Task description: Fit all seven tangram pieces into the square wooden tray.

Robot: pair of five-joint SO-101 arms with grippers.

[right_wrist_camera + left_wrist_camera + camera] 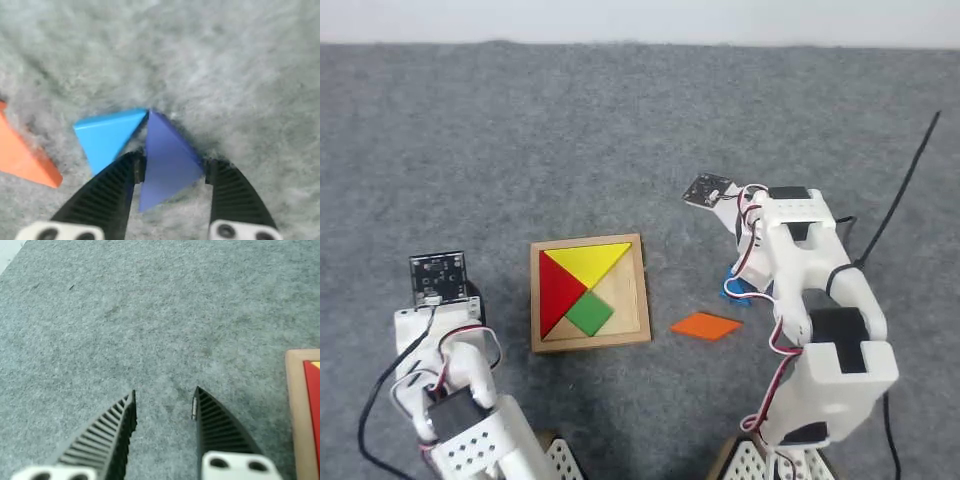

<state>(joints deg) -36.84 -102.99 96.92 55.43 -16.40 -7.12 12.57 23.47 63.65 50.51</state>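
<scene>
The square wooden tray (638, 290) lies mid-table and holds a yellow triangle (588, 262), a red triangle (557, 292) and a green square (590, 314). An orange parallelogram (706, 325) lies on the carpet just right of it. Beside the parallelogram sit a light blue triangle (107, 136) and a dark blue triangle (167, 160), tip to tip. My right gripper (171, 165) is shut on the dark blue triangle, one finger against each side. My left gripper (164, 395) hangs open over bare carpet left of the tray (295, 415), holding nothing.
Grey carpet covers the whole table. The right arm's body (820, 330) stands over the blue pieces, so just a blue sliver (735, 290) peeks out from under it. The left arm (445, 380) sits at the front left.
</scene>
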